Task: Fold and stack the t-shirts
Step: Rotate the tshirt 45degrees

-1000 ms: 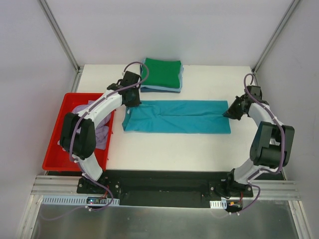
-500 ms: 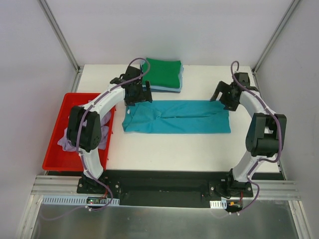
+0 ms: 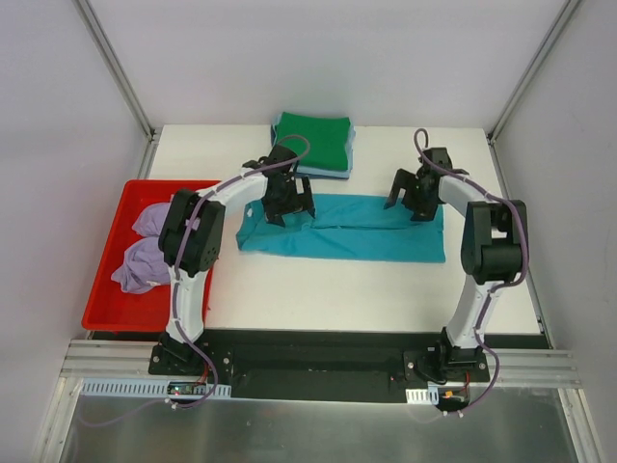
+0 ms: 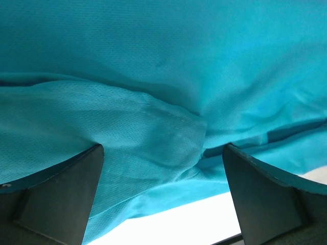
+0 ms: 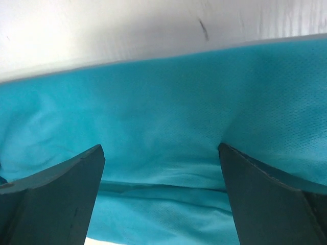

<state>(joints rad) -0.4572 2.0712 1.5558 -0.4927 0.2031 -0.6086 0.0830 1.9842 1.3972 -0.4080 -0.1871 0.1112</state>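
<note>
On the white bench (image 3: pixel 386 289) the long teal cotton t-shirt (image 3: pixel 347 236) lies flat, just before the folded green-topped stack (image 3: pixel 313 145). My left claw (image 3: pixel 287 207) and right claw (image 3: pixel 416 198) sit spread wide over its far edge, one toward each end, placed, I judge, to lift that edge evenly.

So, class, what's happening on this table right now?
Two robot arms are working on a teal shirt lying flat as a long strip. The left gripper and right gripper, both open, sit over its far edge, one near each end. A folded stack, green on top, sits behind; lavender shirts lie in the red tray.
</note>
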